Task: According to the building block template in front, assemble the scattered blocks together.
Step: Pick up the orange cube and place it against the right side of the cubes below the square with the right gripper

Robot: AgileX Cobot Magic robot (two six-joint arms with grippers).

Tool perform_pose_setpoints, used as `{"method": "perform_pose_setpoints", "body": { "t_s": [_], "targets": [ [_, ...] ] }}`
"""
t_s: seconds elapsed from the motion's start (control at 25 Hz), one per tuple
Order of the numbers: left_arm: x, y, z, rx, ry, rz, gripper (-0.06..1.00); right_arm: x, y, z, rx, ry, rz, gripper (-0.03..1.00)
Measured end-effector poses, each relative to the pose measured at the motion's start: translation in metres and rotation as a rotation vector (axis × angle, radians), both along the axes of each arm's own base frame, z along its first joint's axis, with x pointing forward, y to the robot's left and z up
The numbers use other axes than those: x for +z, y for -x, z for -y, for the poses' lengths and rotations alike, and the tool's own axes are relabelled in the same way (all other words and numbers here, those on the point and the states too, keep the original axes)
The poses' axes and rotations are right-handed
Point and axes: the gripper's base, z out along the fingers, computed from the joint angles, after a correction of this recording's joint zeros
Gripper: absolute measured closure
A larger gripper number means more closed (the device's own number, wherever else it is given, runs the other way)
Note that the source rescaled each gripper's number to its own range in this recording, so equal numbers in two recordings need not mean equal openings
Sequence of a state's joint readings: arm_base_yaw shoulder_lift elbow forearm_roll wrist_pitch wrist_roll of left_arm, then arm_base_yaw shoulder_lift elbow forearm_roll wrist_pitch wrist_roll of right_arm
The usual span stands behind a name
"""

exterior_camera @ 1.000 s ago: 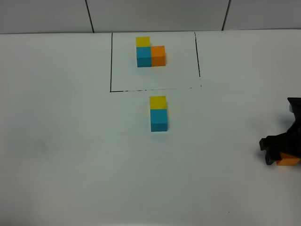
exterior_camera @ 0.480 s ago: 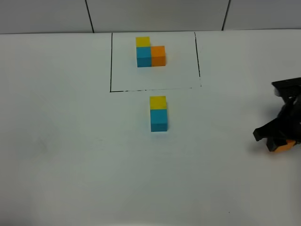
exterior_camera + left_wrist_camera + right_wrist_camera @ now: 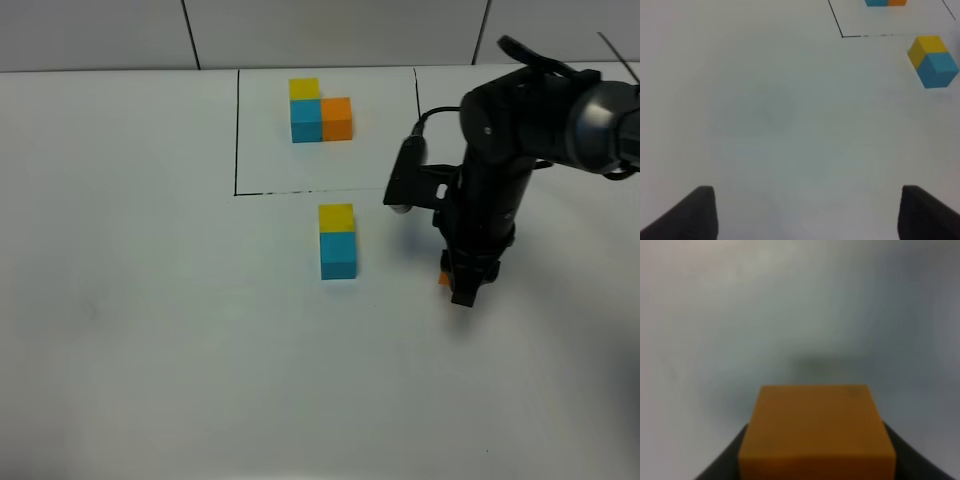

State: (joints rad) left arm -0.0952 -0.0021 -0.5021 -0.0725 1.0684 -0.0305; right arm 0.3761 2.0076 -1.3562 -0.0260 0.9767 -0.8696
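Swinging in from the table's right edge since the earlier frame, your right gripper is now hanging just right of the matte yellow-over-blue cube stack, below the black-framed three-cube template. In the left wrist view, your left gripper is idling agape. In the right wrist view, you're clamping the plain orange cube; its smooth faces risk slipping or nudging the stack.

On the white table, the building block template sits inside its black rectangle. In front of it, the yellow cube touches the blue cube. To their right, the right gripper carries the orange cube, mostly hidden
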Motion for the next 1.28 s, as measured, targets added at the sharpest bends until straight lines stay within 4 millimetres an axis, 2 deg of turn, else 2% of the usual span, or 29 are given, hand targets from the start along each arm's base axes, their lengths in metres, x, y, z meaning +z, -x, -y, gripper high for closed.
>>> {"method": "perform_pose_setpoints", "body": {
  "t_s": [0.24, 0.4, 0.6, 0.84, 1.28],
  "targets": [
    [0.000, 0.000, 0.000, 0.000, 0.000, 0.000, 0.36, -0.007, -0.018, -0.036, 0.207, 0.014, 0.024, 0.66],
    [0.000, 0.000, 0.000, 0.000, 0.000, 0.000, 0.36, -0.010, -0.026, -0.049, 0.260, 0.008, 0.039, 0.66],
    [0.000, 0.000, 0.000, 0.000, 0.000, 0.000, 0.36, -0.019, -0.031, -0.053, 0.296, 0.020, 0.033, 0.66],
    [0.000, 0.000, 0.000, 0.000, 0.000, 0.000, 0.36, -0.020, -0.035, -0.055, 0.326, 0.007, 0.072, 0.66],
    [0.000, 0.000, 0.000, 0.000, 0.000, 0.000, 0.36, -0.031, -0.038, -0.065, 0.268, -0.092, 0.088, 0.66]
  ]
}}
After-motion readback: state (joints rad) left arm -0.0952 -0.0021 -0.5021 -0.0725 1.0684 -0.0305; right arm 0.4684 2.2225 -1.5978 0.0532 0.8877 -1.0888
